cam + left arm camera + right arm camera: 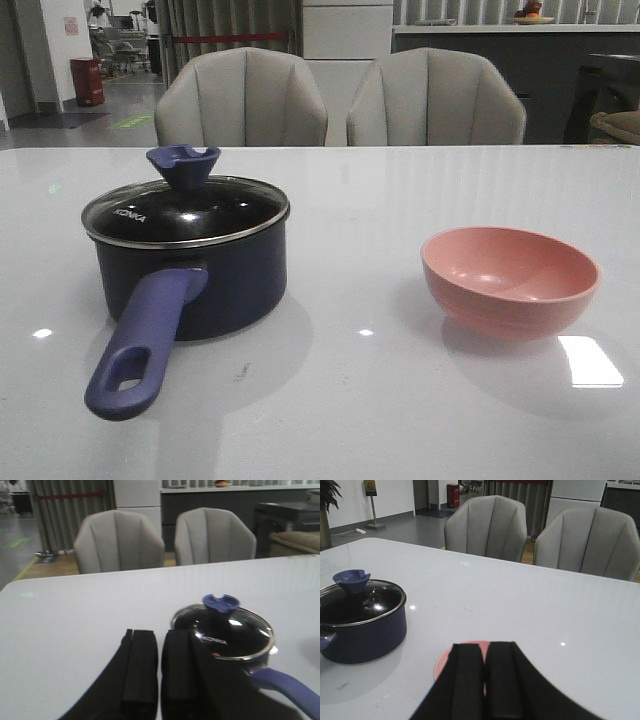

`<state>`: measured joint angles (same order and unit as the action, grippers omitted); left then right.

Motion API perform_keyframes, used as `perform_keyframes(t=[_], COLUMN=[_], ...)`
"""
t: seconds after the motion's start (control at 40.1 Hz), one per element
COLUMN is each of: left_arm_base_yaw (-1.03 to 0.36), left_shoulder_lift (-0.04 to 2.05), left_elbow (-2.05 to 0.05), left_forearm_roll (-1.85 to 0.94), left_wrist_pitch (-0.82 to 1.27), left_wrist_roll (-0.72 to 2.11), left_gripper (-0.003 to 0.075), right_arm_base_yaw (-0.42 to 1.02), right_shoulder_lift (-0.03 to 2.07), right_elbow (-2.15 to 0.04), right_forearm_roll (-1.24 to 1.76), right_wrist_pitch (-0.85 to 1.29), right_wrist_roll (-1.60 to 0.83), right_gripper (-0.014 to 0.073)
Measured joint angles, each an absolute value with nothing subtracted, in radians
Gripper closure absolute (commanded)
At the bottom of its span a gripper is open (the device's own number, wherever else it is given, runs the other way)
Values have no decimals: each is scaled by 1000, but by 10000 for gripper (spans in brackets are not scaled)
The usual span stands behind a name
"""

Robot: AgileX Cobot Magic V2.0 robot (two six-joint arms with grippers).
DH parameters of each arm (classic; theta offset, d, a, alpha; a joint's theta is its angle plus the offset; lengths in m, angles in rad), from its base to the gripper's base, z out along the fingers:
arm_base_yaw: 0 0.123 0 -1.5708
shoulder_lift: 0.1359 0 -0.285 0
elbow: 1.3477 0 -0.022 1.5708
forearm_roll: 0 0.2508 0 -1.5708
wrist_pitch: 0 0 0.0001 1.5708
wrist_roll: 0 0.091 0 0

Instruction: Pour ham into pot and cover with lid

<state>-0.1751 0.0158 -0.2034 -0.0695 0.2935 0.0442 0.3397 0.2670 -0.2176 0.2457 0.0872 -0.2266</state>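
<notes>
The dark navy pot (215,285) stands on the left of the table, its purple-blue handle (140,350) pointing toward the front edge. The glass lid (185,215) with its blue knob (182,165) rests flat on the pot's rim. No ham shows; the pink bowl (510,280) on the right is empty inside. Neither gripper appears in the front view. My left gripper (159,635) is shut on nothing, held back from the lid (235,635). My right gripper (485,647) is shut on nothing, in front of the bowl (445,661), with the pot (365,635) off to one side.
The white glossy table (340,400) carries only the pot and the bowl. Two grey chairs (240,100) (435,100) stand behind its far edge. A bare stretch of table lies between pot and bowl.
</notes>
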Motion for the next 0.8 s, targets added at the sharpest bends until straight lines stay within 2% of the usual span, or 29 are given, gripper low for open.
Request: perform_keyframes(t=[0.175,0.374,0.798], left_arm_base_yaw=[-64,-49,-49], left_shoulder_lift=[16,16,16], left_elbow=[-72,4,4], left_forearm_roll=[-97,-102,-103], left_wrist_pitch=[111,-55,-89], left_wrist_roll=[44,44,44], left_gripper=[601,601,601], right_arm_base_yaw=[340,340,340], right_shoulder_lift=[267,267,267], right_elbow=[-218,-218,-218], right_forearm_roll=[246,246,246], right_wrist_pitch=[87,87,87], right_wrist_roll=[-227,-227,-227], right_gripper=[434,434,434])
